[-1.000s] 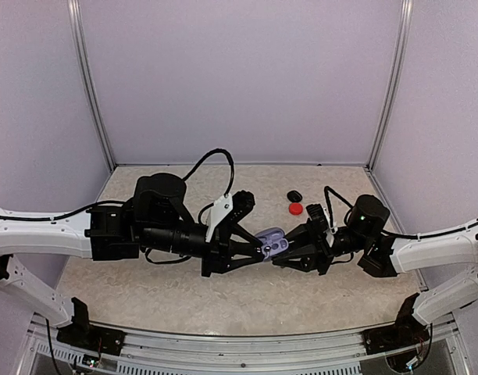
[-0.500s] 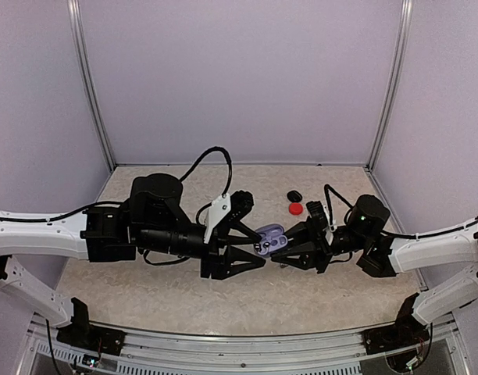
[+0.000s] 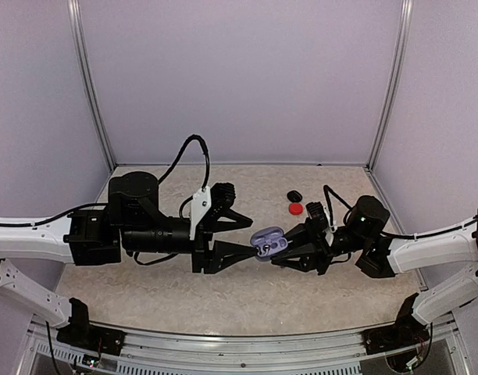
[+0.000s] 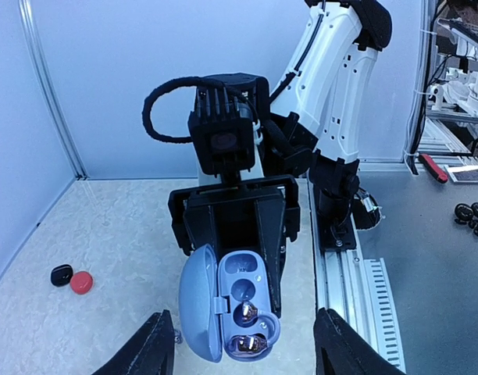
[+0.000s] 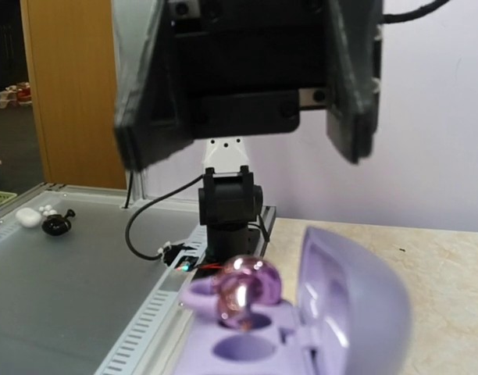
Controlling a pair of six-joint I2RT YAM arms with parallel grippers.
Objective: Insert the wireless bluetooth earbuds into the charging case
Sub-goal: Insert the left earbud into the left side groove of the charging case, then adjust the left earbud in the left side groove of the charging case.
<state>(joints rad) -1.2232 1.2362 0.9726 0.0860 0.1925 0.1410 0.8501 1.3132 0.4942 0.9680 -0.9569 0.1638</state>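
L gripper (image 3: 251, 236) open & empty beside the charging case (image 3: 267, 239), which R gripper (image 3: 284, 248) clamps; your risk: the earbud (image 5: 243, 291) sits proud, so tilting could spill it.

No writing, label, brand mark, number or sign can be read in any view, not even on the open charging case (image 4: 196, 301).
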